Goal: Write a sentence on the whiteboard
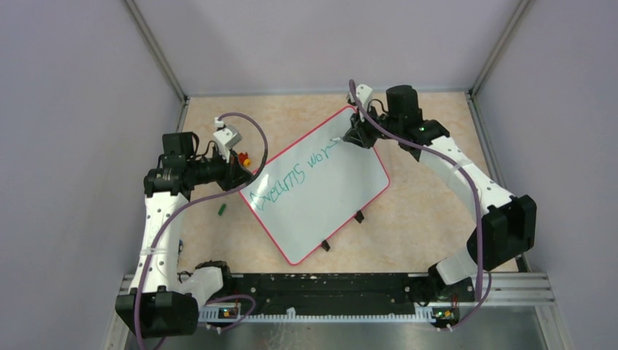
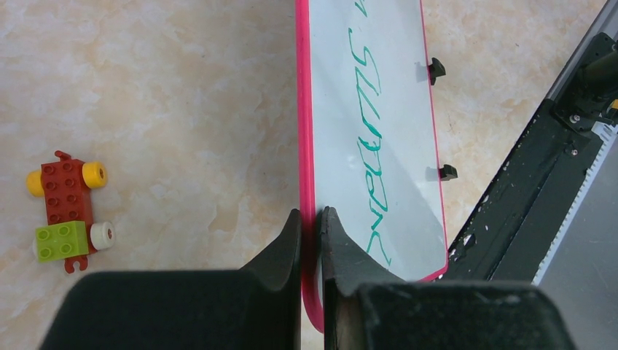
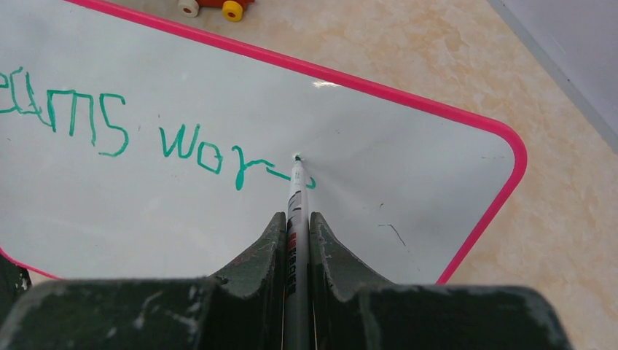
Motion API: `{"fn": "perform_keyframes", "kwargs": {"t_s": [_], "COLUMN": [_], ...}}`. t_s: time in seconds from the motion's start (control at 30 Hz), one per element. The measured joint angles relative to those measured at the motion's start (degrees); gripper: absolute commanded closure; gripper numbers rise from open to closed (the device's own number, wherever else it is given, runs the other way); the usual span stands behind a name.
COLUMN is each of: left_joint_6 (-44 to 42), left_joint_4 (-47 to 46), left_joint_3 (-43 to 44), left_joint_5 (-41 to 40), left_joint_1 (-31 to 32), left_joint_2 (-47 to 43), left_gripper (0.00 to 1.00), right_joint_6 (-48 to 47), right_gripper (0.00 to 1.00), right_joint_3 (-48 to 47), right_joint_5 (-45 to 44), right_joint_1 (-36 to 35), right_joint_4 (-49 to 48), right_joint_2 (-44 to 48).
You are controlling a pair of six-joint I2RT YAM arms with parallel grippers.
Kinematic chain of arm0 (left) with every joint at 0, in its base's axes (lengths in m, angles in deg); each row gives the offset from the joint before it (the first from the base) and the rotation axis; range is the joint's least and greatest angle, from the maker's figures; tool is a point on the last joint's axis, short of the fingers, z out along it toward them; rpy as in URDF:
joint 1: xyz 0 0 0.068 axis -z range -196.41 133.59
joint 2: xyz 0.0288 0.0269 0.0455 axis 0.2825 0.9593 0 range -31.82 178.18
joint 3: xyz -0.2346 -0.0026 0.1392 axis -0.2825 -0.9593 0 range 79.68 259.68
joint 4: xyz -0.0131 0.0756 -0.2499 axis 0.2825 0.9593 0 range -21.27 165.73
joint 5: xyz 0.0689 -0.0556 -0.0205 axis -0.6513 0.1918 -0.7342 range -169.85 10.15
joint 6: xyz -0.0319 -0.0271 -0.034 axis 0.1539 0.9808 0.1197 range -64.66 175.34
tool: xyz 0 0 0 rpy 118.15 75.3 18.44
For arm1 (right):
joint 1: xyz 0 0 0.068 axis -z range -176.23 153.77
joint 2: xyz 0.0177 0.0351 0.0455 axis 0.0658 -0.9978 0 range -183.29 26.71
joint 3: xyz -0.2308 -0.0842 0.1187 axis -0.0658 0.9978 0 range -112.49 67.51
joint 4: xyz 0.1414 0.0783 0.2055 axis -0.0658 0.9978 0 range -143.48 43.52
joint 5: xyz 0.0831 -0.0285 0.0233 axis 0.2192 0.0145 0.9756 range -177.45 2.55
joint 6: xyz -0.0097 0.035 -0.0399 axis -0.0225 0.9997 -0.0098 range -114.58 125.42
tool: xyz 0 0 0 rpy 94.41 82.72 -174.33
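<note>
Risks imo: large white whiteboard (image 1: 321,211) with thin pink-red rim sits skewed on beige marbled table (image 1: 423,219), left end effector (image 2: 311,213) pinched on rim near corner. Thin hold, so board may pivot and wreck green handwritten lettering (image 1: 291,175). Also right end effector (image 3: 296,216) clamped on slim white marker (image 3: 296,189), tip touching board; hard push may slip it.

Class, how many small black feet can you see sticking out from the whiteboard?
2. Both stick out from the whiteboard's lower-right edge in the top view: the upper foot and the lower foot. More may be hidden underneath.
</note>
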Motion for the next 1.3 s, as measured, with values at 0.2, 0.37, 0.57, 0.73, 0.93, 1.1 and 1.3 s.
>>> {"fn": "perform_keyframes", "kwargs": {"t_s": [0.2, 0.37, 0.57, 0.73, 0.93, 1.1, 1.3], "left_joint_6": [0.0, 0.0, 0.0, 0.0, 0.0, 0.0, 0.0], "left_joint_4": [-0.02, -0.02, -0.02, -0.02, -0.11, -0.07, -0.07], "left_joint_3": [-0.02, -0.04, -0.04, -0.04, -0.15, -0.15, -0.2], "left_joint_5": [-0.11, -0.13, -0.13, -0.15, -0.15, -0.17, -0.17], "left_joint_1": [0.0, 0.0, 0.0, 0.0, 0.0, 0.0, 0.0], "left_joint_2": [0.0, 0.0, 0.0, 0.0, 0.0, 0.0, 0.0], "left_gripper": [1.0, 1.0, 1.0, 1.0, 1.0, 1.0, 1.0], "right_joint_6": [-0.07, -0.35, -0.7, -1.22, -1.6, -2.45, -3.13], "right_gripper": [1.0, 1.0, 1.0, 1.0, 1.0, 1.0, 1.0], "right_joint_3": [0.02, 0.9, 3.96, 5.86, 5.86, 5.86, 5.6], "right_joint_5": [-0.07, -0.07, -0.13, -0.26, -0.46, -1.53, -2.89], "right_joint_1": [0.0, 0.0, 0.0, 0.0, 0.0, 0.02, 0.11], "right_joint_4": [-0.09, -0.42, -0.26, -0.07, -0.07, 0.17, 0.57], "right_joint_2": [-0.2, 0.2, 1.77, 2.69, 2.71, 2.71, 2.71]}}
